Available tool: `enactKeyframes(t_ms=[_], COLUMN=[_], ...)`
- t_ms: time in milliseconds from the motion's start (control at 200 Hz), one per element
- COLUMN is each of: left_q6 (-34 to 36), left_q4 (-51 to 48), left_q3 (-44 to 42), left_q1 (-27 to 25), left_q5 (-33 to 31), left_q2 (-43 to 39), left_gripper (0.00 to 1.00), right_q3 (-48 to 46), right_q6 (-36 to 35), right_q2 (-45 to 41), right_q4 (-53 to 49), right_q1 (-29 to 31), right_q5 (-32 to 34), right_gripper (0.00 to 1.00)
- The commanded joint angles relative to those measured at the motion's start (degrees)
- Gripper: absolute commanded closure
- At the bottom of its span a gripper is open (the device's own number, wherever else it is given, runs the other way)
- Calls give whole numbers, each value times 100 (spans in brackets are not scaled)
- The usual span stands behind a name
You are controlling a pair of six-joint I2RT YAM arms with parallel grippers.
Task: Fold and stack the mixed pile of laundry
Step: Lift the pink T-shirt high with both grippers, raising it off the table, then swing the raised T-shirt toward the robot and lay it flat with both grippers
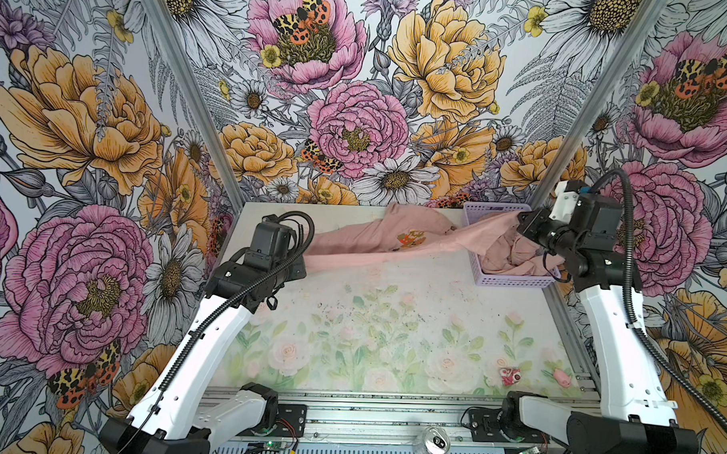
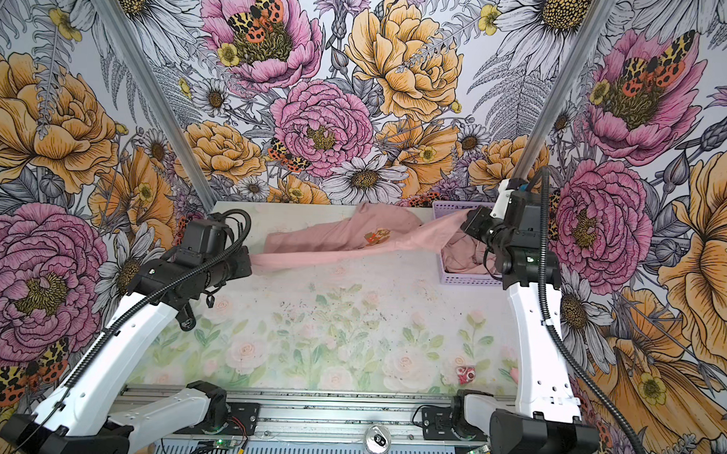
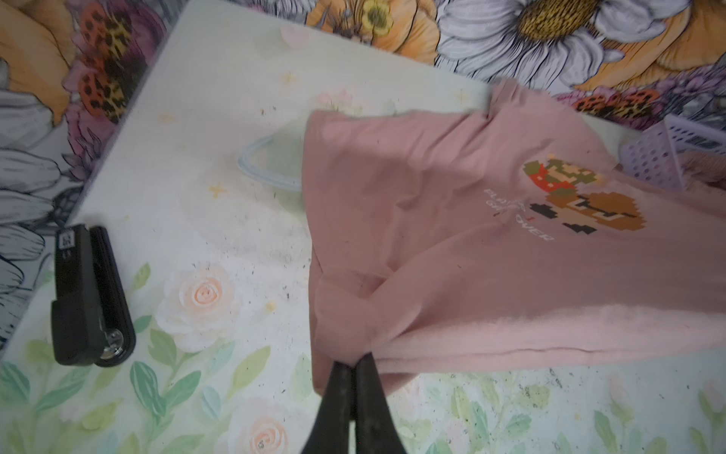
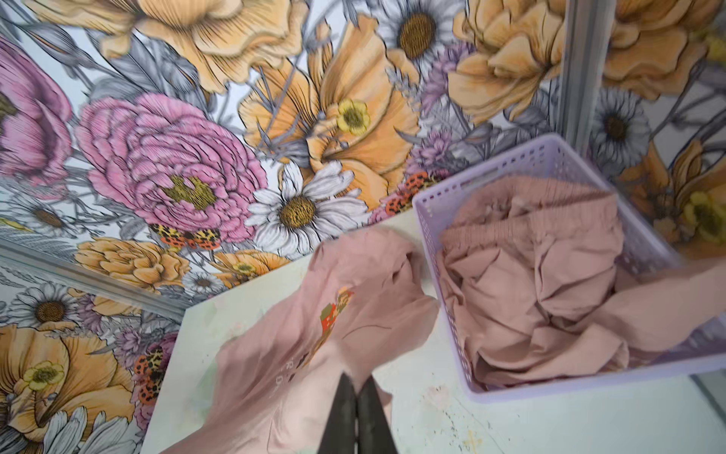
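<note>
A dusty-pink T-shirt [image 1: 374,236] [image 2: 332,239] with a pixel-art print and white lettering [image 3: 432,196] [image 4: 294,334] hangs stretched across the back of the table between my two grippers. My left gripper [image 1: 304,264] [image 2: 250,260] [image 3: 355,359] is shut on a bunched edge at its left end. My right gripper [image 1: 520,225] [image 2: 466,223] [image 4: 356,379] is shut on its other end, raised beside the basket. Crumpled pink shorts [image 4: 530,283] [image 1: 510,252] [image 2: 465,254] with an elastic waist lie in the lavender basket [image 4: 491,161] [image 1: 495,207] [image 2: 468,281] [image 3: 660,157].
The basket stands in the back right corner against the wall. A small red-and-white object [image 1: 509,375] [image 2: 465,375] and a pink one [image 1: 561,378] lie near the front right. A can [image 1: 431,444] sits on the front rail. A black device [image 3: 90,295] shows in the left wrist view.
</note>
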Motion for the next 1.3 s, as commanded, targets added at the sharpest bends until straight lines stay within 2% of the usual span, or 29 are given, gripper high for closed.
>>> enactKeyframes(t_ms=[0,145,290,500,630,750,911,951,1051,1166,1296], left_q6=[696,1333,1907,2409,2405,2227,2169,2119,1981,1956,1898], left_q4=[-70,363,1101,1655,1951,2189,3035,3239,3479,3588,4050], left_q3=[785,1909,2834,4383,5264,5955,6063,6121,6622,7541,7643], left_q1=[112,160,268,786,1192,1395,1550,1603,1717,1803,1935], left_q5=[-704,-1001,-1017,-546,-227,72,143,373,492,573,643], left_q2=[-56,123,462,1558,2374,3080,3722,3894,4540,5195,5326], left_gripper=[100,100,100,100,100,100,100,100,100,100,100], right_q3=[807,1935,3605,6069,7198,7303,7302,7308,7365,7500,7496], right_q6=[-220,-184,-157,-287,-182,-79,54,103,133,94,-22], right_q2=[-156,65,669,2078,3055,3561,4201,4377,4708,4933,4941], right_q4=[-169,-149,-140,-140,26,641,1930,2379,3145,3577,3665], right_q1=[-75,-71,-63,-74,-78,-76,-64,-67,-65,-99,-173], right_q5=[313,337,214,401,442,435,336,343,542,643,573], right_gripper=[100,100,100,100,100,100,100,100,100,100,100])
